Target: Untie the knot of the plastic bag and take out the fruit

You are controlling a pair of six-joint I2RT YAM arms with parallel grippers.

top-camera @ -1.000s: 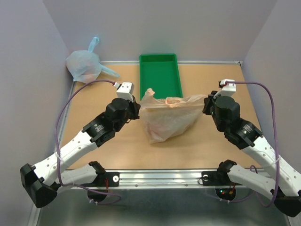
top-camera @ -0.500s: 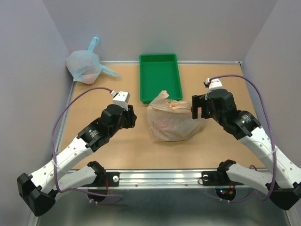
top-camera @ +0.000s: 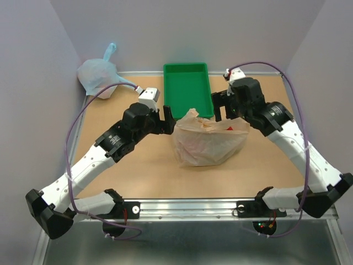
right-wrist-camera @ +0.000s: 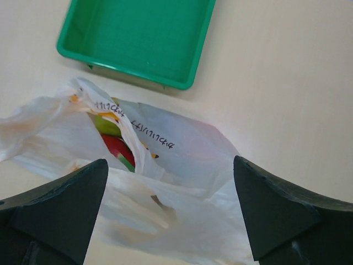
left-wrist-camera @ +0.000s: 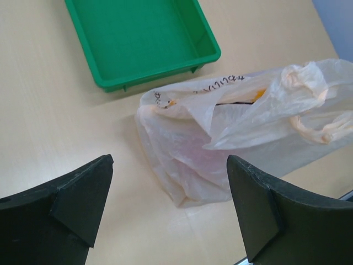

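Note:
The peach-orange plastic bag (top-camera: 207, 142) lies slumped on the table just in front of the green tray, its mouth gaping and its twisted handles (left-wrist-camera: 309, 124) loose. Through the mouth I see fruit (right-wrist-camera: 113, 144): a red piece with green beside a yellow-green piece; a red spot (top-camera: 230, 128) also shows from above. My left gripper (top-camera: 167, 120) hovers open at the bag's left edge (left-wrist-camera: 182, 182), holding nothing. My right gripper (top-camera: 226, 110) hangs open above the bag's far right side (right-wrist-camera: 182, 165), with nothing between its fingers.
The green tray (top-camera: 187, 67) stands at the back centre with nothing in it, its near rim (left-wrist-camera: 160, 77) almost touching the bag. A pale blue knotted bag (top-camera: 98, 77) sits in the back left corner. Walls close the table on three sides.
Both grippers opened and let go of the bag's handles. The stretched bag dropped and slumped on the table. The right arm shifted toward the back over the bag.

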